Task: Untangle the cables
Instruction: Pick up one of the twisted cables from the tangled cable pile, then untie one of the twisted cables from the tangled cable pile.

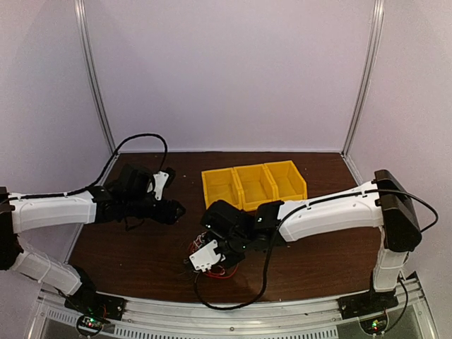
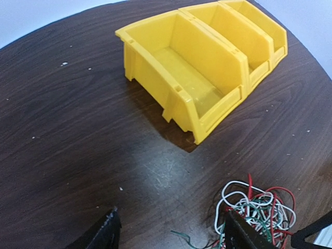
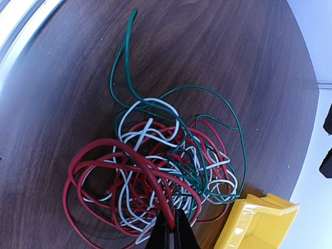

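1. Cables (image 3: 155, 171): thin, round, flexible wires with smooth glossy insulation, in red, white and green. Wound into one loose clump of overlapping loops. One green strand trailing out of the clump in a long open curve.
2. Position of the clump: lying flat on the table (image 1: 141, 240), toward its near edge and just in front of the yellow bins (image 1: 254, 185), apart from them.
3. Table: dark brown wood-grain surface, matte, with faint scuffs and small pale specks.
4. Yellow bins: three open-topped moulded plastic trays, rigid, smooth and slightly shiny, set side by side in a row with sloped front lips. No contents visible in the compartments that show.
5. Right gripper (image 3: 168, 228): black tapered fingers pressed together at the near edge of the clump, pinching it where thick red loops run in between the tips.
6. Left gripper (image 2: 171, 236): black fingers spread wide with a loose green wire end showing between them, holding nothing, positioned to the left of the clump. Right-hand finger overlapping the clump's edge in the left wrist view; contact not determinable.
7. Obstructions: in the top view, most of the clump hidden under the right wrist and its white plate (image 1: 205, 256), with only a few red and white loops showing around it.
8. Surroundings: thick black arm cable (image 1: 265, 275) hanging in a loop down to the near edge; plain pale walls on three sides.
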{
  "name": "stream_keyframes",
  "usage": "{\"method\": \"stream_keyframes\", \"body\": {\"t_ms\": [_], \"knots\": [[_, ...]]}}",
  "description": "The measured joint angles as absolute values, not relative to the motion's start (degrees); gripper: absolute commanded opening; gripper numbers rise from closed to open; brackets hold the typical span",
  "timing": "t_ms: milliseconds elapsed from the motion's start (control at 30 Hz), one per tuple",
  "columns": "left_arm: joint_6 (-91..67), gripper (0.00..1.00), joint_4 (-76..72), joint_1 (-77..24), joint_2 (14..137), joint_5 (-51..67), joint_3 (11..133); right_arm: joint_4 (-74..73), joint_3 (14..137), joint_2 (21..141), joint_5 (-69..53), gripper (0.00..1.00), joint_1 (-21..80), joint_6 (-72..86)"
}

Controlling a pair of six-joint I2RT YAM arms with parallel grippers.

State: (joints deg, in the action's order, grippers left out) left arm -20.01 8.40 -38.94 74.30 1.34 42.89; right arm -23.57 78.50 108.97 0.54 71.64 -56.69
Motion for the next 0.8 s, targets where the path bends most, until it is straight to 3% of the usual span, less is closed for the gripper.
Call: {"method": "stream_keyframes", "body": {"t_ms": [133, 433, 800], "knots": [[-19.99, 0.69, 4.23, -39.09, 73.17, 6.35, 41.93, -23.59, 78.50, 107.50, -3.05, 0.00, 70.06, -52.34], [-19.73, 0.68, -20.99, -47.33, 57.69, 11.53, 23.64, -22.24, 78.50, 97.95, -19.81, 0.00, 55.75, -38.98], [-16.78, 0.64, -37.21, -53.10, 67.35, 10.63, 20.18, -19.99, 76.07, 95.46, -30.11, 0.00, 52.84, -30.57]]}}
